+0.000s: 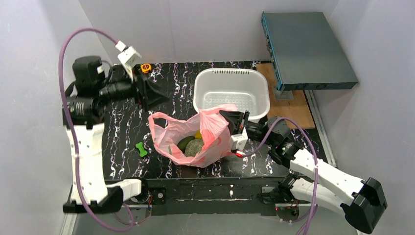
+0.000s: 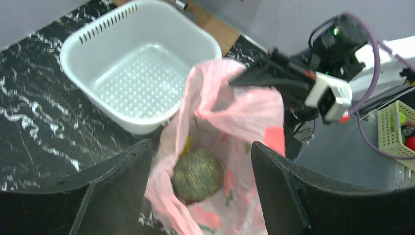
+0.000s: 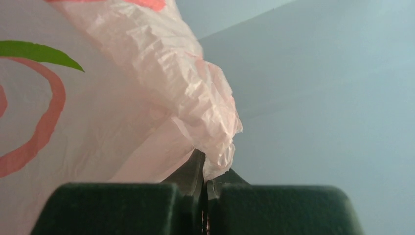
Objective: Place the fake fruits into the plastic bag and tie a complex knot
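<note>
We read the bag (image 1: 213, 129) as thin, crinkly, translucent pink plastic. Inside it, the melon (image 2: 197, 175) has rough netted skin. Behind the bag, the basket (image 1: 230, 78) is smooth white perforated plastic.

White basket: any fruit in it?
No, the white basket shows only its bare perforated floor; the melon lies in the pink bag.

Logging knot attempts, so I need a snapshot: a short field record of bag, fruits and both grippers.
bag: plastic bag on table, mouth open
fruits: melon, avocado, yellow fruit, all inside bag
right gripper: shut on bag's bunched edge
left gripper: open, holding nothing, above the table
loose: green bone toy left of bag
</note>
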